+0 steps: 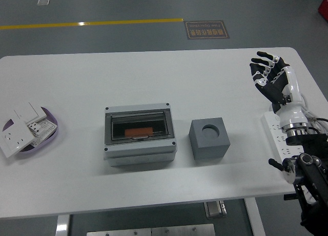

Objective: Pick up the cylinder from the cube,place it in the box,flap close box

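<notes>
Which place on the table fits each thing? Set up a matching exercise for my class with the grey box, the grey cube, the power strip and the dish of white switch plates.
Things:
1. grey box
2. grey cube
3. power strip
4. dish of white switch plates

Places:
A. far left of the table
B. right edge, under the robot hand's wrist
C. middle of the table
D. just right of the box

Pairs: 1-C, 2-D, 3-B, 4-A
</notes>
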Controlling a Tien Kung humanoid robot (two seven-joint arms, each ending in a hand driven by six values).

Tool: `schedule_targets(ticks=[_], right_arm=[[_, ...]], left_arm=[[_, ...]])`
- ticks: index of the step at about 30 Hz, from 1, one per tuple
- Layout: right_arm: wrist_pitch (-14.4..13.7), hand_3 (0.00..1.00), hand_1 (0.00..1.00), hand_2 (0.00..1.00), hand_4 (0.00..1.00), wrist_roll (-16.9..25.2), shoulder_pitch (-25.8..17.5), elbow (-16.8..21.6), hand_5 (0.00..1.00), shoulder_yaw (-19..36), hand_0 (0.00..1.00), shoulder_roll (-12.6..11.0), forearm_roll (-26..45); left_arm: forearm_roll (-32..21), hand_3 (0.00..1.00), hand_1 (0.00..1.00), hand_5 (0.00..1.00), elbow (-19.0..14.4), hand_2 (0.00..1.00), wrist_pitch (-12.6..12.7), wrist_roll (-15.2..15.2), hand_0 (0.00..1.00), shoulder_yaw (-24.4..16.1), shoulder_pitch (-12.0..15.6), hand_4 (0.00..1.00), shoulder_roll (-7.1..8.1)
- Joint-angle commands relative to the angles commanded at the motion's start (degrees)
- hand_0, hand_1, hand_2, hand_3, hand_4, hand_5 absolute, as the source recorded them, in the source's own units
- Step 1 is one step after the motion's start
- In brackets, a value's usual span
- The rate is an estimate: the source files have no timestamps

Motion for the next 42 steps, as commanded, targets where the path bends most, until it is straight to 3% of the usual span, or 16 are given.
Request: schedule_targets(ticks=[16, 42], right_arm=[[-0.1, 0.648, 0.633, 0.623, 0.652, -0.1, 0.1, -0.2, 0.171, -0.2, 0.725, 0.2, -0.1], [-1.1, 0.643, 0.631, 0.621, 0.639, 0.9, -0.6, 0.1, 0.184, 0.6, 0.720, 0.3, 0.6]], left_arm=[[0.4, 0.659, 0.666, 0.300, 0.0, 0.593, 0.0, 0.2, 0.642, 0.0, 0.1, 0.724, 0.53], [-0.9, 0.658, 0.666, 0.299, 0.0, 0.593, 0.1, 0.1, 0.642, 0.6, 0.6, 0.722, -0.21]])
